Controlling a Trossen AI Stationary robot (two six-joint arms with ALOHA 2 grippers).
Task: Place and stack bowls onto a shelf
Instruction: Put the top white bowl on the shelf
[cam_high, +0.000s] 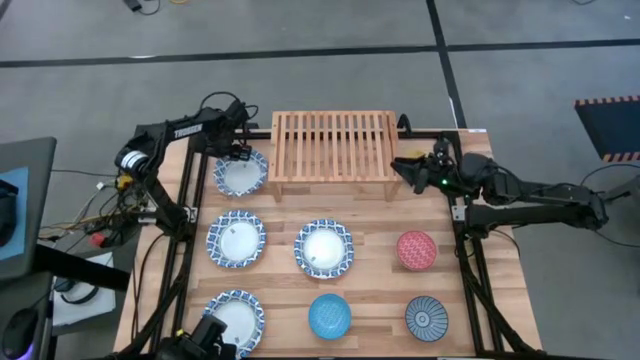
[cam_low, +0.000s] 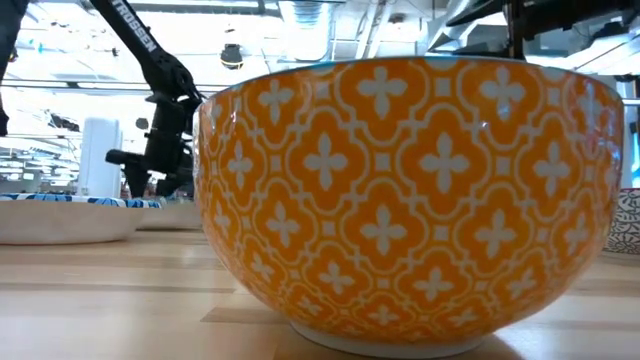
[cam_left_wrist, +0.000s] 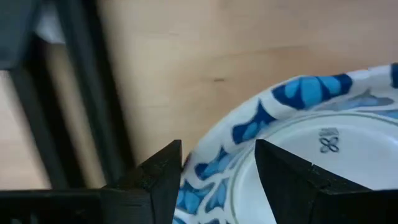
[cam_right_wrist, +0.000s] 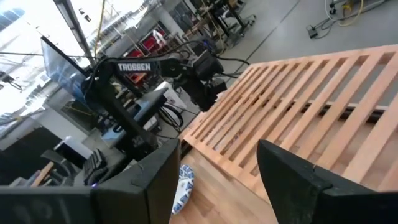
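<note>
Wood counter (cam_high: 370, 290), grey floor all round. Left pincer (cam_left_wrist: 217, 177) spread apart, straddling rim of blue-rimmed white bowl (cam_high: 240, 172). Right pincer (cam_right_wrist: 217, 180) apart too, beside bare shelf (cam_high: 333, 145).

1. The high view is evenly lit and sharp; the shelf (cam_high: 333, 146) casts a short soft shadow onto the table (cam_high: 370, 225) just below its front edge.
2. The low view is backlit by bright ceiling lights, washing out the room behind; the orange bowl (cam_low: 410, 195) fills the picture and shows small glossy highlights.
3. The left wrist view is soft, the white bowl (cam_left_wrist: 298, 149) blurred at close range.
4. In the right wrist view, windows glare at the upper left.
</note>
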